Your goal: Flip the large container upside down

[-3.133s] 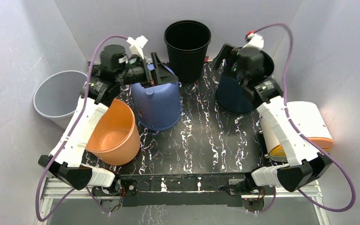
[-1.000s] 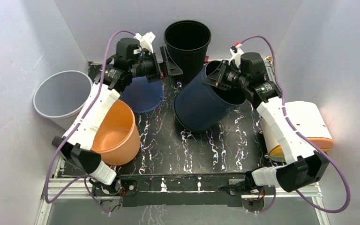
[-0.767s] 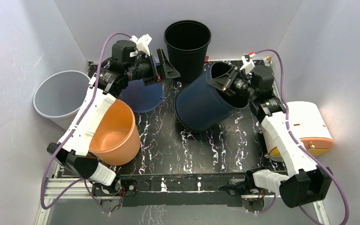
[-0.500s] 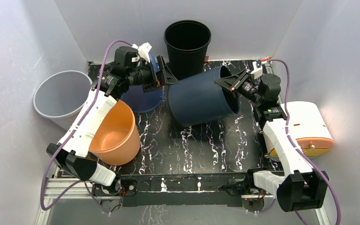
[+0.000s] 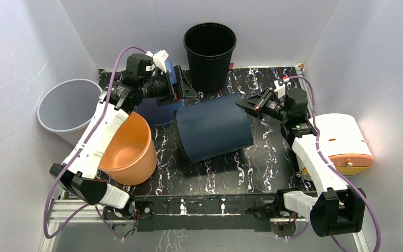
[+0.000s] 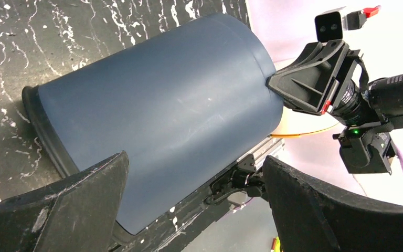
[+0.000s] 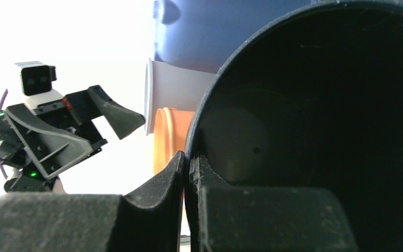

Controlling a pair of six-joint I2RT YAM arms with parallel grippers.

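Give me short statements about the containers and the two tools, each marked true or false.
1. The dark blue container lies on its side. True.
2. The right tool is shut on its rim. True.
3. The left tool grips the orange bucket. False: the left tool is open and empty; the orange bucket is not held.
4. The black bin is upside down. False: the black bin stands upright, mouth up.

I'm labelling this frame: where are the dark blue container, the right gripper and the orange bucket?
dark blue container (image 5: 212,134), top view, middle of its side wall.
right gripper (image 5: 239,105), top view, fingertips pinching the container's rim.
orange bucket (image 5: 123,152), top view, bare inner wall.
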